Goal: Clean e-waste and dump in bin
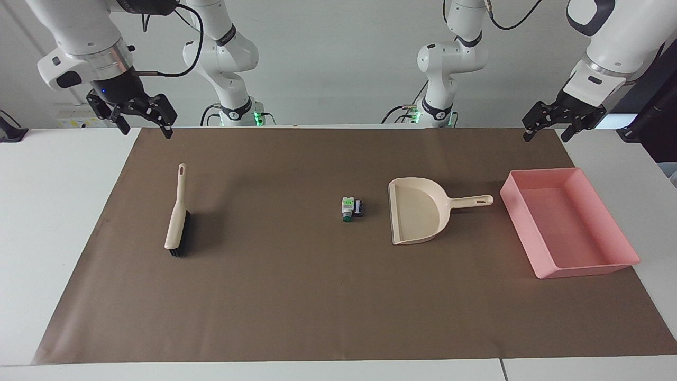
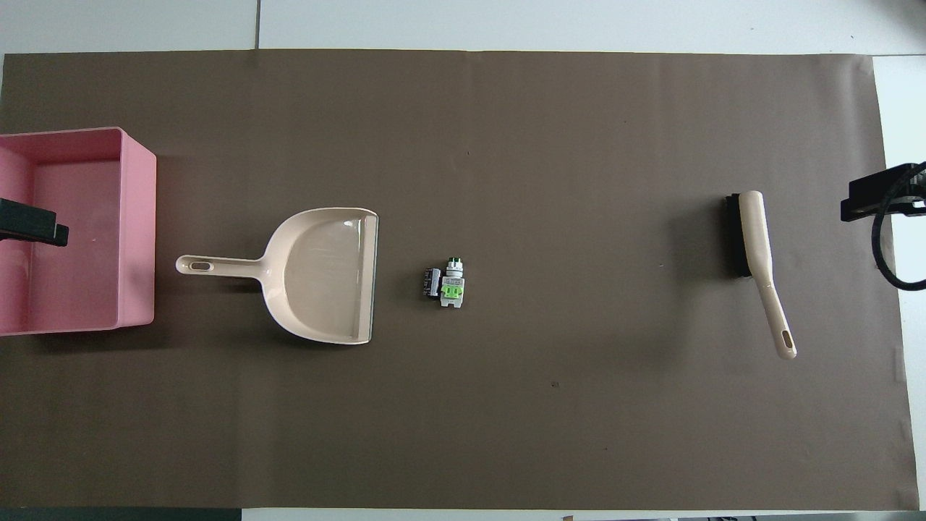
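The e-waste lies mid-mat: a white-and-green part (image 1: 347, 208) (image 2: 453, 282) with a dark round end, and a black part (image 1: 359, 207) (image 2: 432, 282) touching it. The beige dustpan (image 1: 418, 211) (image 2: 322, 275) lies beside them, mouth toward them. The pink bin (image 1: 587, 270) (image 2: 137, 231) stands empty at the left arm's end. My left gripper (image 1: 546, 136) (image 2: 32, 224) hangs open and empty, raised over the bin's end of the table. My right gripper (image 1: 146, 130) (image 2: 879, 192) hangs open and empty, raised over the right arm's end.
A beige hand brush (image 1: 177, 217) (image 2: 756, 253) with black bristles lies at the right arm's end, handle toward the robots. A brown paper mat (image 1: 317, 296) (image 2: 506, 434) covers most of the white table.
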